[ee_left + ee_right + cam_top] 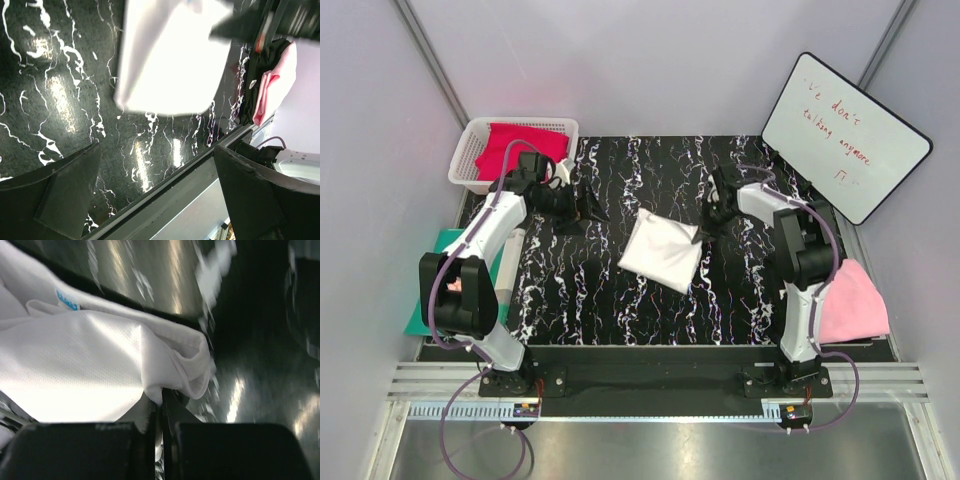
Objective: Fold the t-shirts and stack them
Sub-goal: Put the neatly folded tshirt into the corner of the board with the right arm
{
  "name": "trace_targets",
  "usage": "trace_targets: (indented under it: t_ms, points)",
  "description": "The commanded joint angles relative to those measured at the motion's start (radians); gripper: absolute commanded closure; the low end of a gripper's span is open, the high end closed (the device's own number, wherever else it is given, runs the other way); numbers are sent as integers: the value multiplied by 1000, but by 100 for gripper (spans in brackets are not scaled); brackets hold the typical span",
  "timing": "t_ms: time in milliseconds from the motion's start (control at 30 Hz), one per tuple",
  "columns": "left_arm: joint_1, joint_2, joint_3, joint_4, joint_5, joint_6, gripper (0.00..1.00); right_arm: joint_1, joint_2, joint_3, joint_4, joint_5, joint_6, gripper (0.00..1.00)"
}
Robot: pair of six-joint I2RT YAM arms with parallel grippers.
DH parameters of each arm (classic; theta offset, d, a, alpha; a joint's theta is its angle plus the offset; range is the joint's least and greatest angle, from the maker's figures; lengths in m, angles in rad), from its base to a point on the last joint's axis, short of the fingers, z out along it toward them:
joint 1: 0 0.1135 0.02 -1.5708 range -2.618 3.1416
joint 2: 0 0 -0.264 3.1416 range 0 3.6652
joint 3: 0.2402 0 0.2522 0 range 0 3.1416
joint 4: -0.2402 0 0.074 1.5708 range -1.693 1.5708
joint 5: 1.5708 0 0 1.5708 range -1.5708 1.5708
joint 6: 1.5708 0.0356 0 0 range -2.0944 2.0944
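Jaws on the right arm are pinched shut on a raised fold at the far right corner of the white t-shirt; the right wrist view shows the cloth bunched between them, with the small blue neck label further along the shirt. The left jaws stand wide with nothing between them, over bare tabletop just left of the shirt and apart from it.

The white t-shirt lies folded and skewed near the middle of the tabletop. Bare surface shows on its near side up to the front edge, and on its left. The pale pink t-shirt lies in a heap at the right edge, just beside the right arm's upright link. The crimson t-shirt sits in a white slatted basket at the far left corner, close behind the left arm. A teal mat runs along the left edge, partly hidden by that arm.

The tabletop is black with white marbled veins and glossy glare patches. A whiteboard with red writing leans at the far right corner. Pale grey walls close in on the left, right and far sides; a metal rail crosses the near edge by the arm bases.
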Motion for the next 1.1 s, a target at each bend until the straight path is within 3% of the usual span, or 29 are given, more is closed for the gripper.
trace_targets:
  t_ms: [0, 200, 433, 533, 600, 667, 867, 1067]
  points:
    - [-7, 16, 81, 16, 11, -3, 1, 2, -164, -139, -172, 75, -84, 100]
    - [-34, 77, 129, 19, 40, -3, 1, 0, -278, -185, -346, 259, -136, 100]
    - [-125, 137, 119, 19, 51, 2, 1, 2, -226, -53, -416, 431, -196, 91]
    - [-151, 142, 113, 21, 49, 0, 1, 2, -171, 14, -459, 466, -178, 52]
    - [-160, 137, 110, 22, 48, 0, 1, 2, -180, 31, -472, 483, -167, 17]
    - [-163, 137, 104, 21, 49, 5, 1, 0, -236, 30, -472, 479, -168, 0]
    - [-168, 148, 80, 22, 54, 20, 1, 0, -417, -34, -458, 411, -116, 0]
    - [-182, 160, 66, 30, 63, 30, 1, -1, -558, -258, -383, 276, 18, 0]
